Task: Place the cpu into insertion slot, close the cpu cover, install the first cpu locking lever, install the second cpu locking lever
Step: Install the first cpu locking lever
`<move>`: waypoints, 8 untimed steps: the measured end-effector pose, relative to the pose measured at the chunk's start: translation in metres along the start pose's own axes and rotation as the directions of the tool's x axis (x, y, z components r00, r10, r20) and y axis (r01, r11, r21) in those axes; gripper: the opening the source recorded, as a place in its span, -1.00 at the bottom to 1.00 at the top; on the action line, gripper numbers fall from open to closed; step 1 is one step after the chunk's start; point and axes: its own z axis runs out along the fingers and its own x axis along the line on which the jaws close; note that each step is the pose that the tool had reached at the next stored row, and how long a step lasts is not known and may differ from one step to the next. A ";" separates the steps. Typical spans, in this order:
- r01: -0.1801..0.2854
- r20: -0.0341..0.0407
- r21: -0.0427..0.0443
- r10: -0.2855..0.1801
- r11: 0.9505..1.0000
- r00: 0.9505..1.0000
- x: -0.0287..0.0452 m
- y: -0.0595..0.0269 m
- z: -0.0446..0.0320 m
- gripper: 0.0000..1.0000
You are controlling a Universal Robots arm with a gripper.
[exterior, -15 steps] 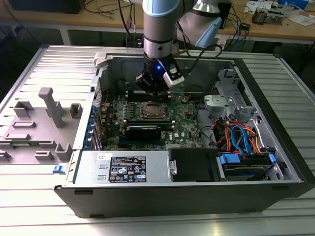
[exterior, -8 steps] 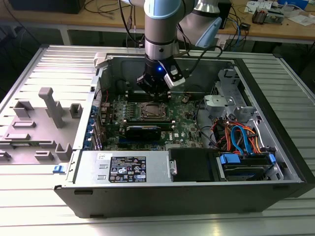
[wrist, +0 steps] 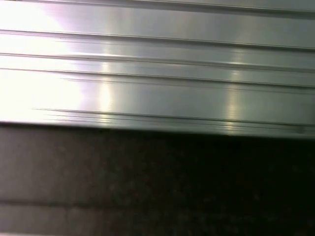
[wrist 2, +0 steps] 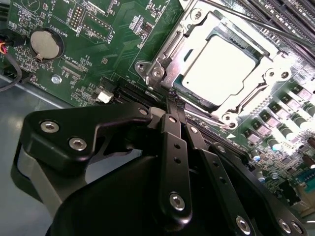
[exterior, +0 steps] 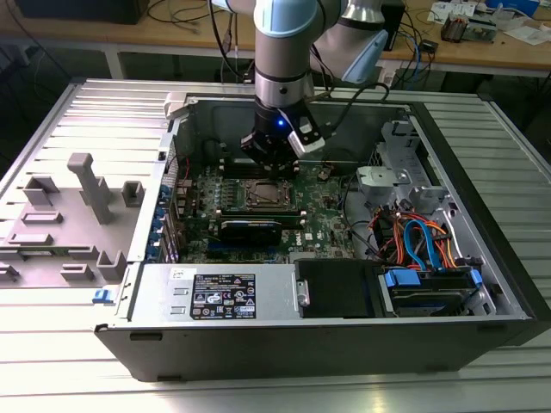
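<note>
The cpu [wrist 2: 222, 69] lies flat in the insertion slot [wrist 2: 153, 70], its silver top showing through the window of the cpu cover [wrist 2: 269, 66], which is folded down over it. My gripper [wrist 2: 172, 96] is shut, with the black fingertips pressed together at the socket's near edge by one corner. Whether they pinch a lever wire I cannot tell. A thin metal lever rod [wrist 2: 246, 17] runs along the socket's far side. In the exterior view the gripper [exterior: 272, 172] hangs straight down over the insertion slot [exterior: 263, 195] on the green motherboard [exterior: 323, 224].
The open computer case [exterior: 284, 344] walls in the board. A black graphics card [exterior: 250, 229] lies just in front of the socket, with memory slots [wrist 2: 288, 22] beside it. Drive bays and coloured cables [exterior: 422, 241] fill the exterior view's right. A grey fixture [exterior: 82, 198] stands outside the case.
</note>
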 end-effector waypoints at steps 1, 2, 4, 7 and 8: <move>0.000 0.000 0.000 0.000 1.000 1.000 -0.0001 0.0000 0.0000 -0.78; 0.000 0.000 0.000 0.000 1.000 1.000 -0.0001 0.0000 0.0001 -0.78; 0.000 0.000 0.000 0.000 1.000 1.000 -0.0002 0.0000 0.0002 -0.78; 0.000 0.000 0.000 0.000 1.000 1.000 -0.0002 0.0000 0.0002 -0.78; 0.000 0.000 0.000 0.000 1.000 1.000 -0.0003 0.0000 0.0002 -0.78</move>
